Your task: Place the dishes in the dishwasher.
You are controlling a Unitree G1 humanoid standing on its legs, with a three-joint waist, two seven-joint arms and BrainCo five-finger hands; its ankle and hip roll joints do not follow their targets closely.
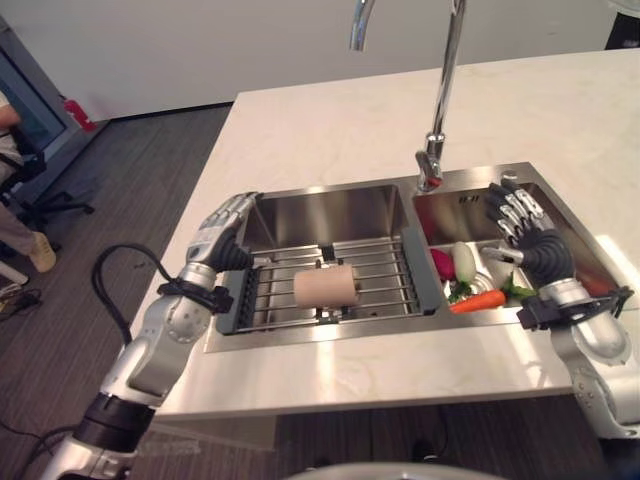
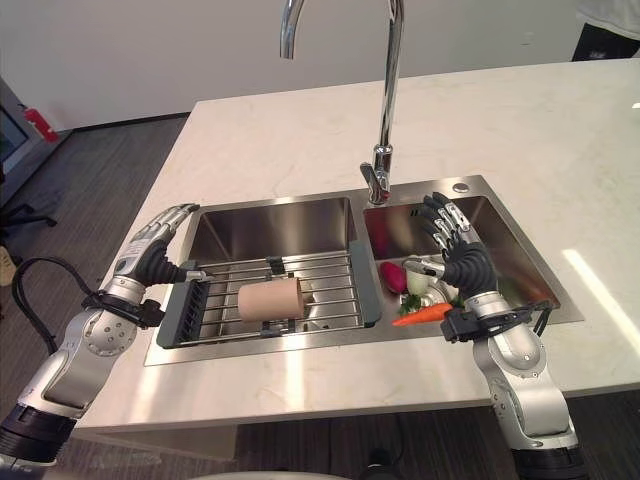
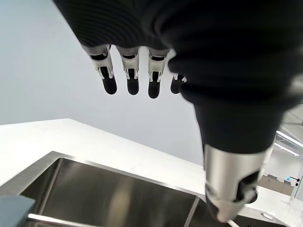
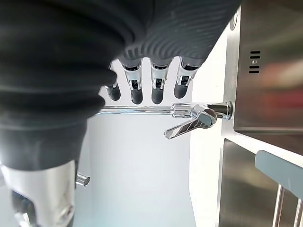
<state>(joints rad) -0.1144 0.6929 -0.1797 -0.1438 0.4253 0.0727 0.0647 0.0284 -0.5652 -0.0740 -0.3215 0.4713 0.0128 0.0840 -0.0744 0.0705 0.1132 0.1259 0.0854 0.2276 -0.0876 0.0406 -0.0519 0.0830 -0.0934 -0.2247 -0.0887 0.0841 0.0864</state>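
No readable text, label, number or sign appears on anything in these views.

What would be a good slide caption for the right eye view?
Both open hands, left hand and right hand, hover over a double sink, a beige cup lying on the rack.

**Kitchen island with double sink, likely showroom or office space**

Kitchen setting: pale marble-look countertop (image 2: 300, 130) with an inset stainless double sink (image 2: 270, 225), tall chrome faucet (image 2: 385, 110) between basins. Dish rack (image 2: 270, 290) spans the left basin; carrot (image 2: 425, 315), radish (image 2: 391, 276) and other vegetables lie in the right basin. Dark plank floor (image 1: 110, 190) and an office chair base (image 1: 50, 208) suggest a non-home space.
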